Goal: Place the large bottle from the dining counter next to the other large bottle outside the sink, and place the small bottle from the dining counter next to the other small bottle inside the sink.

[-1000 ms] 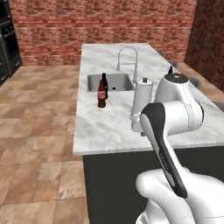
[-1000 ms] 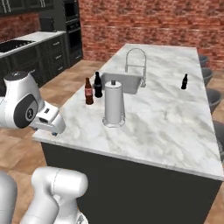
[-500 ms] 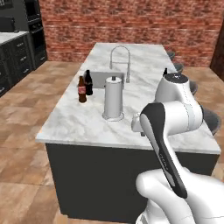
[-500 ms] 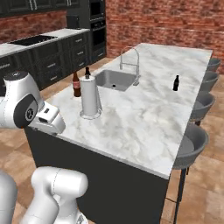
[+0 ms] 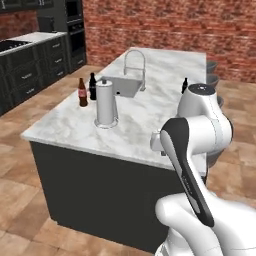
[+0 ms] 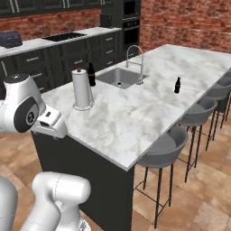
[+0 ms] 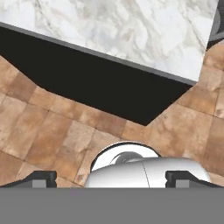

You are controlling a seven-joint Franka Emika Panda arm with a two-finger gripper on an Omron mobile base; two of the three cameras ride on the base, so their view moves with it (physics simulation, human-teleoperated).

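In the left base view, the large bottle [image 5: 82,92], brown with a red band, stands at the left of centre on the marble worktop [image 5: 135,125], with the other large bottle [image 5: 92,86], all black, just beside it to its right. Next along stands a paper towel roll on its holder [image 5: 106,103], nearer the camera than the two bottles. Behind it, toward the upper middle of the frame, lies the sink [image 5: 125,86] with its curved chrome faucet [image 5: 135,65]. Further right, at the far edge of the worktop and partly behind the arm, stands the small bottle [image 5: 185,85], well apart from the rest. In the right base view the paper towel roll sits at the left of centre with the tall black bottle [image 6: 91,75] just behind it; the brown one I cannot make out there. The sink basin lies in the upper middle, the small black bottle [image 6: 177,85] stands alone right of centre, and grey round stools [image 6: 167,151] line the worktop's right side. In the hand view the claw [image 7: 112,178] points down at the tiled floor [image 7: 52,131] beside the worktop's corner, its two tips far apart at the bottom corners of the frame, spread wide with nothing between them.
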